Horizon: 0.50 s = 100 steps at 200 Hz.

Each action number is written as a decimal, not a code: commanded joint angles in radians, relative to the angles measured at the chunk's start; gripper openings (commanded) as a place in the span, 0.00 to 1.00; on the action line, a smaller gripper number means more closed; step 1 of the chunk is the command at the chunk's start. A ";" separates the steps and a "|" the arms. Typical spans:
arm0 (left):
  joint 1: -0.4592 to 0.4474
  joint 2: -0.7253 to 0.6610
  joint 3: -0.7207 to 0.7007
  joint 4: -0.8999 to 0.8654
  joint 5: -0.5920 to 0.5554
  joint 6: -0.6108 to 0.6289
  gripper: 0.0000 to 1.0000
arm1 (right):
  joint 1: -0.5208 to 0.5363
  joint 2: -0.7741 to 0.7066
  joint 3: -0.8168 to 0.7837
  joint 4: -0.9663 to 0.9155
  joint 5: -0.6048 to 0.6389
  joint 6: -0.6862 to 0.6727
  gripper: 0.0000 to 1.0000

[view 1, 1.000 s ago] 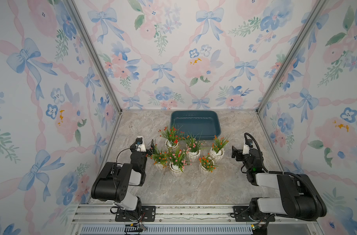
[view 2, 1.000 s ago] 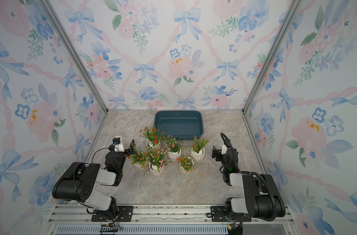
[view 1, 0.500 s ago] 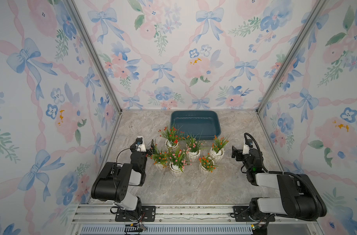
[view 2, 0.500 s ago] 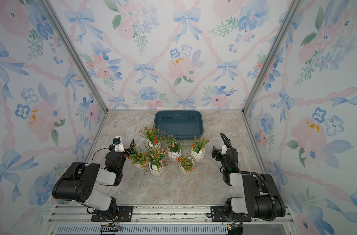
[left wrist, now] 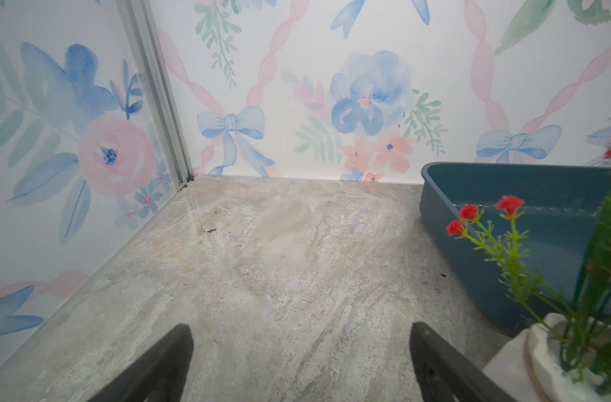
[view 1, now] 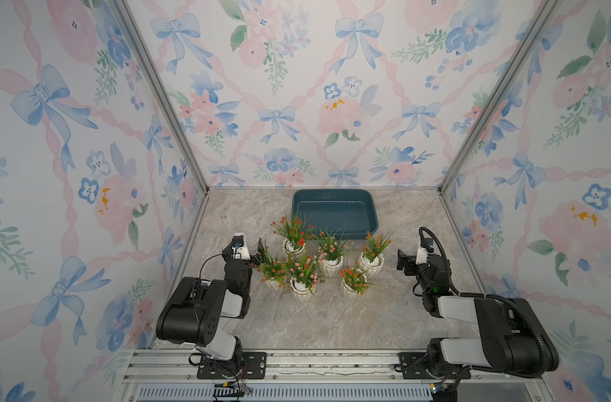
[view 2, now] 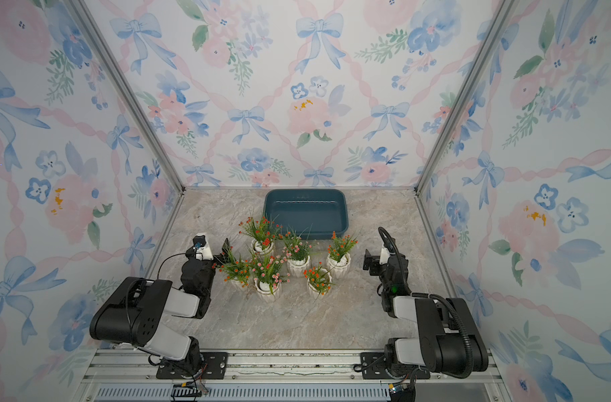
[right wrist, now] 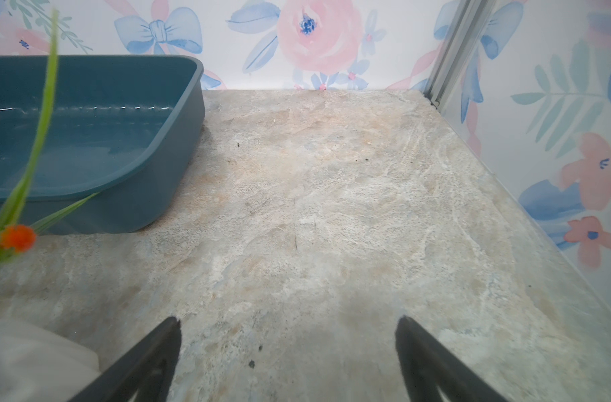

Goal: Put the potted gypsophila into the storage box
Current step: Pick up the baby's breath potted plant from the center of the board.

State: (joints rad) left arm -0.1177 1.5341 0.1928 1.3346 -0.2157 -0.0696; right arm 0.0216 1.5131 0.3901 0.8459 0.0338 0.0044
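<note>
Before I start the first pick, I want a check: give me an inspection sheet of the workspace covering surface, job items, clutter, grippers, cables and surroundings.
Surface: marbled tabletop, flat.
Job's things: six potted gypsophila stand upright in a cluster on the table, on the near side of the storage box; the box is empty.
Clutter: nothing seen except tiny dark specks.
Grippers: left gripper open and empty, close beside the nearest pot; right gripper open and empty, apart from the pots.
Cables: black cable loops over the left arm; corrugated hose arches over the right arm; neither reaches the pots.
Surroundings: floral wallpaper walls, aluminium corner posts, front rail.
</note>
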 commanded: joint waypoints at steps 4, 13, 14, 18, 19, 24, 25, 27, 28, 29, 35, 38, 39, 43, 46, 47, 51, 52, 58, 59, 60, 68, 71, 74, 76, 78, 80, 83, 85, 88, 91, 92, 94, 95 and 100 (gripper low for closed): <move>-0.036 -0.099 -0.006 -0.049 -0.159 0.015 0.98 | -0.003 -0.110 0.084 -0.209 -0.006 0.011 0.97; -0.053 -0.153 0.015 -0.123 -0.262 0.001 0.98 | -0.003 -0.158 0.121 -0.316 0.009 0.029 0.97; -0.054 -0.160 0.018 -0.132 -0.273 -0.002 0.98 | -0.003 -0.163 0.126 -0.326 0.010 0.033 0.97; -0.061 -0.185 0.034 -0.176 -0.323 -0.013 0.98 | -0.003 -0.184 0.142 -0.363 0.017 0.047 0.97; -0.063 -0.192 0.037 -0.187 -0.333 -0.018 0.98 | -0.005 -0.189 0.146 -0.370 0.019 0.050 0.97; -0.066 -0.227 0.064 -0.261 -0.390 -0.044 0.98 | -0.006 -0.216 0.160 -0.404 0.020 0.062 0.97; -0.066 -0.233 0.069 -0.276 -0.402 -0.051 0.98 | -0.005 -0.222 0.163 -0.411 0.020 0.066 0.97; -0.066 -0.247 0.079 -0.303 -0.419 -0.062 0.98 | -0.005 -0.231 0.169 -0.423 0.019 0.070 0.97; -0.066 -0.254 0.085 -0.322 -0.429 -0.066 0.98 | -0.004 -0.238 0.172 -0.429 0.019 0.071 0.97; -0.066 -0.261 0.090 -0.337 -0.437 -0.069 0.98 | -0.004 -0.243 0.175 -0.436 0.018 0.071 0.97; -0.066 -0.305 0.118 -0.416 -0.475 -0.095 0.98 | -0.002 -0.272 0.199 -0.479 0.021 0.084 0.97; -0.066 -0.328 0.132 -0.456 -0.488 -0.107 0.98 | -0.001 -0.286 0.212 -0.502 0.025 0.092 0.97; -0.066 -0.336 0.136 -0.468 -0.490 -0.111 0.98 | -0.001 -0.289 0.219 -0.515 0.026 0.094 0.97; -0.066 -0.368 0.155 -0.525 -0.502 -0.131 0.98 | 0.002 -0.307 0.245 -0.561 0.035 0.103 0.97; -0.067 -0.391 0.169 -0.571 -0.507 -0.145 0.98 | 0.004 -0.318 0.264 -0.597 0.045 0.109 0.97; -0.066 -0.401 0.174 -0.584 -0.508 -0.148 0.98 | 0.005 -0.321 0.273 -0.610 0.049 0.111 0.97; -0.067 -0.430 0.197 -0.642 -0.513 -0.166 0.98 | 0.011 -0.333 0.303 -0.661 0.072 0.121 0.97; -0.067 -0.437 0.202 -0.660 -0.515 -0.172 0.98 | 0.013 -0.335 0.312 -0.674 0.078 0.122 0.97; -0.066 -0.479 0.240 -0.747 -0.524 -0.207 0.98 | 0.021 -0.345 0.362 -0.760 0.118 0.139 0.97; -0.066 -0.486 0.246 -0.761 -0.525 -0.212 0.98 | 0.022 -0.346 0.373 -0.774 0.122 0.142 0.97; -0.066 -0.493 0.251 -0.780 -0.526 -0.218 0.98 | 0.024 -0.347 0.382 -0.786 0.126 0.144 0.97; -0.066 -0.543 0.299 -0.881 -0.518 -0.243 0.98 | 0.031 -0.355 0.449 -0.882 0.132 0.142 0.97; -0.066 -0.562 0.317 -0.916 -0.512 -0.250 0.98 | 0.033 -0.357 0.471 -0.911 0.132 0.138 0.97; -0.066 -0.580 0.332 -0.949 -0.503 -0.257 0.98 | 0.037 -0.360 0.488 -0.934 0.132 0.133 0.97; -0.066 -0.591 0.343 -0.967 -0.499 -0.261 0.98 | 0.039 -0.363 0.499 -0.946 0.133 0.131 0.97; -0.067 -0.603 0.354 -0.990 -0.493 -0.267 0.98 | 0.041 -0.365 0.507 -0.958 0.133 0.130 0.97; -0.066 -0.613 0.364 -1.008 -0.486 -0.270 0.98 | 0.042 -0.368 0.517 -0.967 0.135 0.130 0.97; -0.066 -0.630 0.379 -1.040 -0.477 -0.276 0.98 | 0.045 -0.372 0.528 -0.982 0.136 0.132 0.97; -0.066 -0.639 0.391 -1.059 -0.469 -0.279 0.98 | 0.046 -0.376 0.535 -0.991 0.136 0.136 0.97; -0.066 -0.654 0.407 -1.084 -0.460 -0.283 0.98 | 0.044 -0.380 0.546 -1.003 0.138 0.145 0.97; -0.066 -0.668 0.422 -1.111 -0.451 -0.288 0.98 | 0.042 -0.385 0.555 -1.014 0.141 0.160 0.97; -0.066 -0.671 0.428 -1.118 -0.448 -0.289 0.98 | 0.041 -0.387 0.557 -1.018 0.141 0.166 0.97; -0.066 -0.679 0.439 -1.136 -0.442 -0.295 0.98 | 0.037 -0.391 0.562 -1.026 0.140 0.181 0.97; -0.066 -0.684 0.445 -1.143 -0.440 -0.297 0.98 | 0.035 -0.392 0.566 -1.029 0.139 0.188 0.97; -0.066 -0.702 0.467 -1.183 -0.430 -0.307 0.98 | 0.021 -0.401 0.576 -1.044 0.126 0.225 0.97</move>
State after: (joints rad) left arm -0.1802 0.9192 0.5594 0.4927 -0.6575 -0.2810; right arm 0.0536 1.1328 0.9028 0.0643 0.1299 0.1230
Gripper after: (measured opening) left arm 0.979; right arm 0.969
